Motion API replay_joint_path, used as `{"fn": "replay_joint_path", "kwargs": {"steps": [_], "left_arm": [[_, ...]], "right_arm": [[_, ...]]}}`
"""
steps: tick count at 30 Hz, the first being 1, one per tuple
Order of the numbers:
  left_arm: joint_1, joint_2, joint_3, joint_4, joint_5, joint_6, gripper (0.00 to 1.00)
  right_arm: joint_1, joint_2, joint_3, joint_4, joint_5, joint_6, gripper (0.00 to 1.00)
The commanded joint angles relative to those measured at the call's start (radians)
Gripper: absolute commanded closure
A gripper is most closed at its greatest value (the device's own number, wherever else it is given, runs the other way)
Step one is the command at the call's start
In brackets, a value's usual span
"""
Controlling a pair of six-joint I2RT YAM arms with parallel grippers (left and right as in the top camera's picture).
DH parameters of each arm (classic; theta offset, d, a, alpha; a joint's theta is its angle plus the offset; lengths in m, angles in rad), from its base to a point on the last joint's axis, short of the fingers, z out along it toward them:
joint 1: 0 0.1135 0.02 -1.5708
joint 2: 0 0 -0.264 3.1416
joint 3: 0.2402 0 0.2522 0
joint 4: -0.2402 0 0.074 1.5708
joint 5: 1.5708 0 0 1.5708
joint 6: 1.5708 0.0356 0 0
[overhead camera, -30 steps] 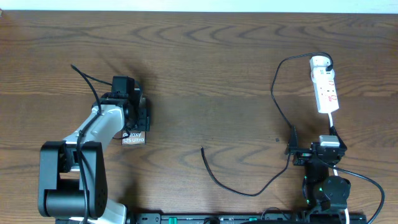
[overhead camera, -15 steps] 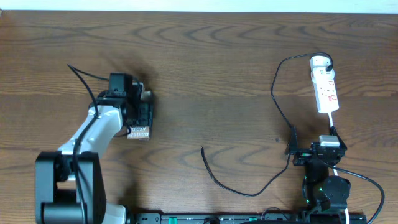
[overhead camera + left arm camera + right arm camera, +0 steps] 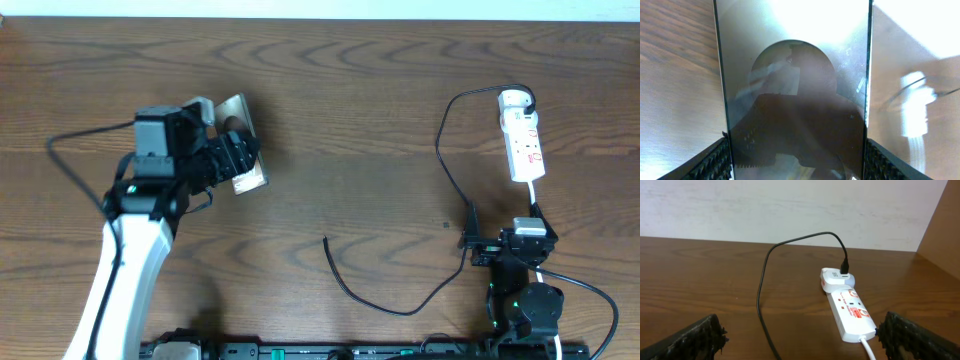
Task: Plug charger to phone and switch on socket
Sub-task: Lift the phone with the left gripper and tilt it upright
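The phone (image 3: 238, 110) is gripped between the jaws of the left gripper (image 3: 230, 160). It has been carried from its spot of a second ago toward the far edge of the table (image 3: 330, 80) and is now held tilted. The right gripper (image 3: 480, 245) is kept wide open, unmoved. The charger (image 3: 438, 152) and socket (image 3: 524, 148) are unchanged, with the cable tip lying loose mid-table.
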State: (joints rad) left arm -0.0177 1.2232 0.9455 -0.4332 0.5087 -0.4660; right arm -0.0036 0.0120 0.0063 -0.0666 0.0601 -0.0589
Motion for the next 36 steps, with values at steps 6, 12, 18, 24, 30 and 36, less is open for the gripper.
{"fn": "replay_joint_path", "kwargs": {"steps": [6, 12, 18, 24, 30, 36], "left_arm": [[0.067, -0.164, 0.036, 0.025, 0.241, -0.632, 0.93], [0.109, -0.215, 0.036, 0.04, 0.42, -1.006, 0.93], [0.141, -0.218, 0.036, 0.074, 0.505, -1.156, 0.93], [0.146, -0.218, 0.036, 0.082, 0.504, -1.163, 0.92], [0.146, -0.218, 0.036, 0.084, 0.505, -1.163, 0.93], [0.146, -0.218, 0.036, 0.084, 0.505, -1.153, 0.93]], "right_arm": [[-0.009, -0.007, -0.001, -0.004, 0.001, 0.002, 0.01], [-0.009, -0.007, -0.001, -0.004, 0.001, 0.002, 0.01], [-0.009, -0.007, -0.001, -0.004, 0.001, 0.002, 0.01], [-0.009, -0.007, -0.001, -0.004, 0.001, 0.002, 0.01], [-0.009, -0.007, -0.001, -0.004, 0.001, 0.002, 0.01], [-0.009, -0.007, -0.001, -0.004, 0.001, 0.002, 0.01]]}}
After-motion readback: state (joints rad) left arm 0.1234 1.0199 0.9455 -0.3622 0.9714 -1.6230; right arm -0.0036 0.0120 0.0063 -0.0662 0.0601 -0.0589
